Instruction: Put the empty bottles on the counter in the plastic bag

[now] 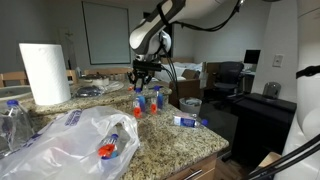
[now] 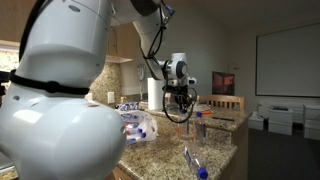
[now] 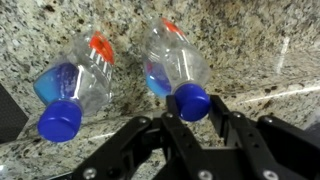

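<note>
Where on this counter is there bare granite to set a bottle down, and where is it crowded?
The counter is bare between the plastic bag and the lying bottle, out to the front edge. It is crowded around the standing bottles under the gripper, and at the end by the paper towel roll, where the bag spreads wide.

The place looks like a shared room in an office, with a kitchen corner. The bench [image 1: 185, 140] has a speckled granite top with a rounded edge, as in a kitchen, and a paper towel roll [image 1: 45, 72] stands on it. Wooden cabinets [image 2: 125, 42] are seen on the wall in an exterior view. Behind the bench there are a large white screen [image 2: 288, 60], a dark office chair [image 1: 226, 78], a monitor [image 1: 252, 58] and a wooden chair [image 2: 228, 103].
</note>
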Motion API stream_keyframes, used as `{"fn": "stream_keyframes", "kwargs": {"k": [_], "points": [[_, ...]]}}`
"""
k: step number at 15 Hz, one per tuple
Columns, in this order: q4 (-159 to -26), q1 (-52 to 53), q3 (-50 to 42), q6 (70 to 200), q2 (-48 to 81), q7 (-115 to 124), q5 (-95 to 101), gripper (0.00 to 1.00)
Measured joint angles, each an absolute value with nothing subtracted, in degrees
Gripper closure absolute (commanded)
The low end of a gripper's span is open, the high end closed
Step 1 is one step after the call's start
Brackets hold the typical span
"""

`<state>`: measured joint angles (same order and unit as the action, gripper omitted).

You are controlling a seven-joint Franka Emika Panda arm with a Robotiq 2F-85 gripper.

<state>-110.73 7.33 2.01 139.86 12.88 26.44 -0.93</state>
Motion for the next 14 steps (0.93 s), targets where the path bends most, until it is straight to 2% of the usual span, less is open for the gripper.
{"fn": "stream_keyframes", "kwargs": {"k": [9,14], "points": [[-110.3,7.5,1.4,139.6,12.8,26.4,-1.6,0.92],[-115.8,7.5,2.2,140.2,3.8,26.2,-4.8,0.92]]}}
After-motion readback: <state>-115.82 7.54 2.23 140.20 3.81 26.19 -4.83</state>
